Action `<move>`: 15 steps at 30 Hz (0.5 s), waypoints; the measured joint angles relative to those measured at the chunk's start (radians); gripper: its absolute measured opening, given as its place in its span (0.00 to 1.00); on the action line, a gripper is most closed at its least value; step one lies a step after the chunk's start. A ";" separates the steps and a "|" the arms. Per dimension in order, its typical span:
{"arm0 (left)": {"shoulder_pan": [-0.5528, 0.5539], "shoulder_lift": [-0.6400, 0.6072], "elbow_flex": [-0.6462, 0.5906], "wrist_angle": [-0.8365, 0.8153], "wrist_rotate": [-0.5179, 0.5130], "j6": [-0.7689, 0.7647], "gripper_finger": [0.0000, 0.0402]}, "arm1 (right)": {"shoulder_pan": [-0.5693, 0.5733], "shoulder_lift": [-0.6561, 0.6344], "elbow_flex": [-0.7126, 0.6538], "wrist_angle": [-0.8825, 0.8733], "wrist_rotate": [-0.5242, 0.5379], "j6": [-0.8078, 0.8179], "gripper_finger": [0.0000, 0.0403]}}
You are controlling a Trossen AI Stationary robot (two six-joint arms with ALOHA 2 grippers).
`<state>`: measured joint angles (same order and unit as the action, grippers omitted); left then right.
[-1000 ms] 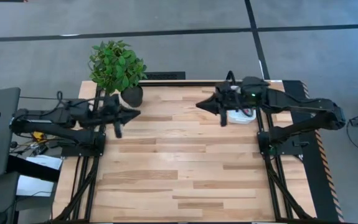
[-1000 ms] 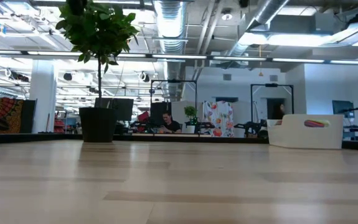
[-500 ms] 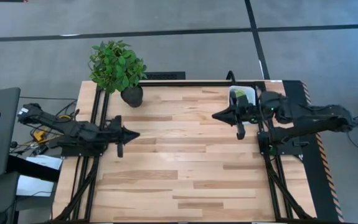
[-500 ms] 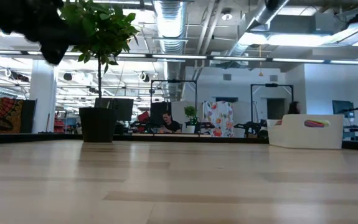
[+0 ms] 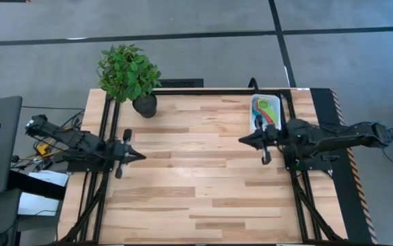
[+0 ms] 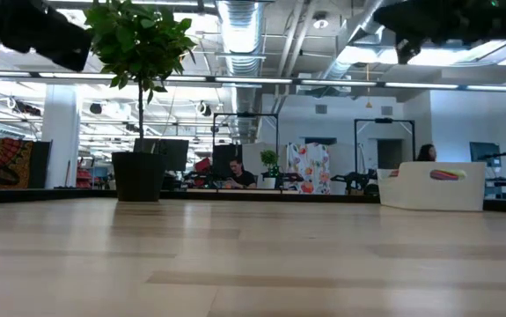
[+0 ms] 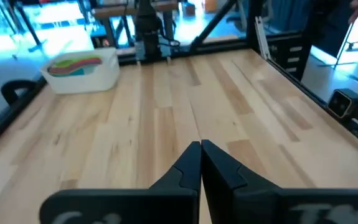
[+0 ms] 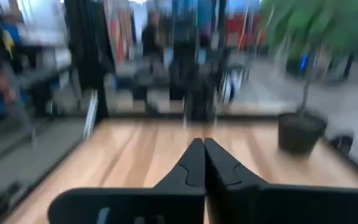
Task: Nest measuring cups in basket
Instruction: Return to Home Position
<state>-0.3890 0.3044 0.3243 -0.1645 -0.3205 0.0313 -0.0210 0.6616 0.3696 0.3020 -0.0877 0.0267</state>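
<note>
One basket and one potted plant stand on the wooden table.

Checked all four views: no legible text, label, brand, number or sign anywhere.
</note>
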 joint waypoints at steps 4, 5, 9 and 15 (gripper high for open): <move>0.047 -0.104 -0.106 0.071 0.011 0.029 0.00 | -0.003 -0.097 -0.144 0.179 0.034 0.000 0.03; 0.070 -0.130 -0.141 0.098 0.031 0.023 0.00 | -0.010 -0.121 -0.171 0.192 0.032 0.002 0.03; 0.158 -0.217 -0.252 0.215 0.115 0.001 0.00 | -0.062 -0.207 -0.258 0.204 -0.045 0.058 0.01; 0.236 -0.288 -0.275 0.211 0.115 0.049 0.00 | -0.142 -0.286 -0.304 0.215 -0.121 0.086 0.02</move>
<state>-0.1531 0.0162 0.0494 0.0467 -0.2050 0.0807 -0.1633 0.3760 0.0657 0.5167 -0.2085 0.1123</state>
